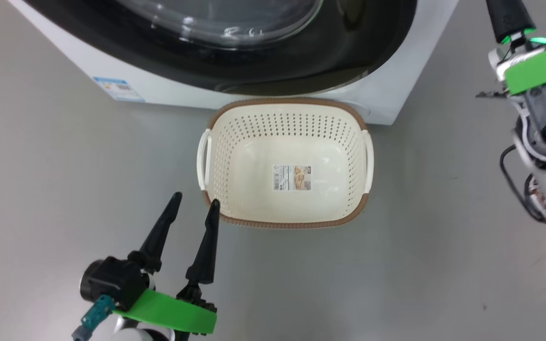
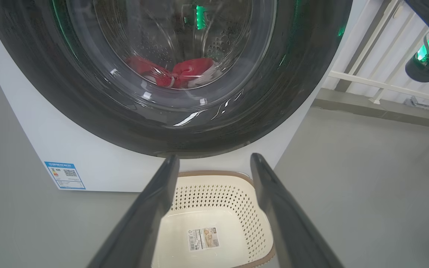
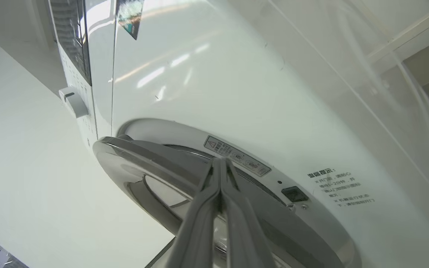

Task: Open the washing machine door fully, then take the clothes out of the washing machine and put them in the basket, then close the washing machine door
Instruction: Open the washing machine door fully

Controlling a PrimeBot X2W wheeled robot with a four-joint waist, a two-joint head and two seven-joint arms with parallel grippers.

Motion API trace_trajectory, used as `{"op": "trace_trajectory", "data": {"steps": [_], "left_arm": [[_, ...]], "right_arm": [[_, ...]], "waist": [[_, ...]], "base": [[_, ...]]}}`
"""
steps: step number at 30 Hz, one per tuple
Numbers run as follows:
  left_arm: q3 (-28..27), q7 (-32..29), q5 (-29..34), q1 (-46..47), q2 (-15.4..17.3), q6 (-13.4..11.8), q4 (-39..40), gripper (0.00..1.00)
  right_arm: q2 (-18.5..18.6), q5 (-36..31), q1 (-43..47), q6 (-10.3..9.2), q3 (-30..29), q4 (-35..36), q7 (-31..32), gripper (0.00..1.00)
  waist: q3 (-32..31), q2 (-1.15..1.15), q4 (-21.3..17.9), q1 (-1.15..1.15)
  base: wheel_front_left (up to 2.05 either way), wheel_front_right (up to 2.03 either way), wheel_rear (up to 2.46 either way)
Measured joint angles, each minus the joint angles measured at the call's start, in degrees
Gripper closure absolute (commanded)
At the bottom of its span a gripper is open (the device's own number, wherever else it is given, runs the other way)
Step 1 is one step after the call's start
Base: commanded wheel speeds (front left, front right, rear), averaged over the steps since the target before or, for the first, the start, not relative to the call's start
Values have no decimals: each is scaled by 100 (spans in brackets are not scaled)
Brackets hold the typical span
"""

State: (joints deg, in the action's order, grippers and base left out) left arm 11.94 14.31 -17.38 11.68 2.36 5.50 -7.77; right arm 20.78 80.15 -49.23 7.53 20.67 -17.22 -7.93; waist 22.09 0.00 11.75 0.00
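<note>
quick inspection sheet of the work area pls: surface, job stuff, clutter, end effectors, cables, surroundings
surface: grey floor, smooth, a few dark specks
job's things: white washing machine; washing machine door not fully open, looks slightly ajar in the right wrist view; red clothes in the drum behind the glass; basket on the floor before the machine, holding only a sticker
clutter: nothing seen
end effectors: left end effector open, holding nothing, by the basket's near left corner; right end effector shut, tips at the door's edge
cables: black cable looped beside the right forearm
surroundings: white railing beyond the machine
</note>
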Motion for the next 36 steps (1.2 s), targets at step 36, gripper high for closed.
{"op": "trace_trajectory", "data": {"steps": [36], "left_arm": [[246, 0, -382, 506, -19, -46, -34, 0]], "right_arm": [[398, 1501, -1287, -49, 53, -851, 3141, 100]], "waist": [[709, 0, 519, 0]], "base": [[0, 0, 0]]}}
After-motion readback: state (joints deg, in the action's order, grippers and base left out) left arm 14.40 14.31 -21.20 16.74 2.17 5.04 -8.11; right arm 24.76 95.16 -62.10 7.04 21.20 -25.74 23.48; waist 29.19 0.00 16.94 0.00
